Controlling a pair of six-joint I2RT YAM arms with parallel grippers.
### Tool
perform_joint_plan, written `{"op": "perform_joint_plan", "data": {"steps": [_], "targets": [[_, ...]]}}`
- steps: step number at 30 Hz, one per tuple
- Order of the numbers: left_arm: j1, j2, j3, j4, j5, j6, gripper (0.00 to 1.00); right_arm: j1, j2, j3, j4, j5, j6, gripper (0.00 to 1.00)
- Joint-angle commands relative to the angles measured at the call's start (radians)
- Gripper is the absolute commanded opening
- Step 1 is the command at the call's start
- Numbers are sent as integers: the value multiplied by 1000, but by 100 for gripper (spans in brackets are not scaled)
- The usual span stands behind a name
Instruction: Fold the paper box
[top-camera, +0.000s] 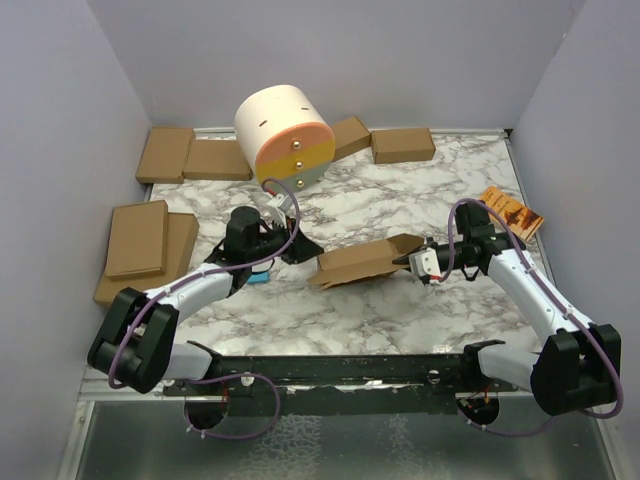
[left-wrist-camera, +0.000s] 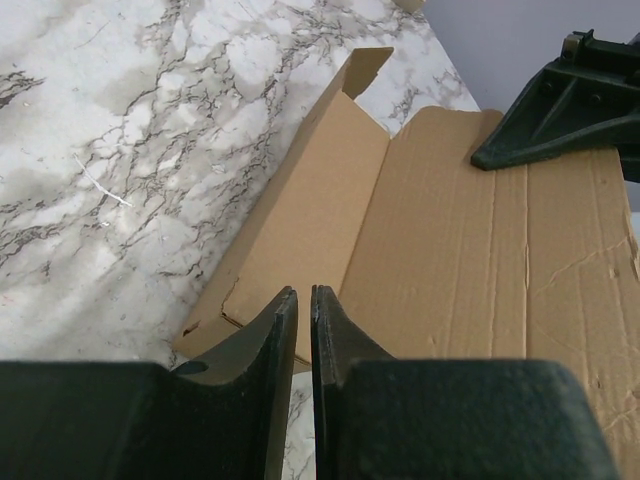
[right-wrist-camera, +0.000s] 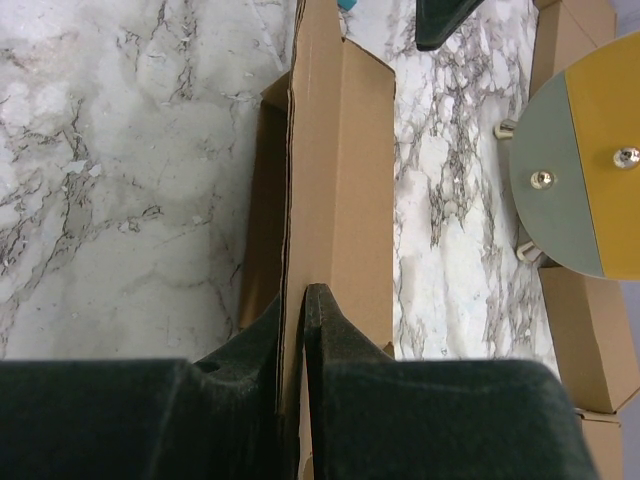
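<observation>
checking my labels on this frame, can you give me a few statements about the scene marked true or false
1. The right end effector is clamped on the paper box. True.
2. The paper box is fully closed up. False: it lies open, its inside showing.
3. An orange booklet lies near the right edge of the table. True.
4. The round cream container stands beside the arm bases. False: it is at the table's far edge.
</observation>
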Motion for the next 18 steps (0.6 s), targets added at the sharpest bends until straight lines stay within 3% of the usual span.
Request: {"op": "perform_joint_plan", "data": {"steps": [1,18], "targets": [[-6,7,-9,-13,51,13,14,0,-14,-12,-19,-10,0,7],[-8,23,25,-220,55,108,13,0,-29,-33,-75,4,-43,10]]}}
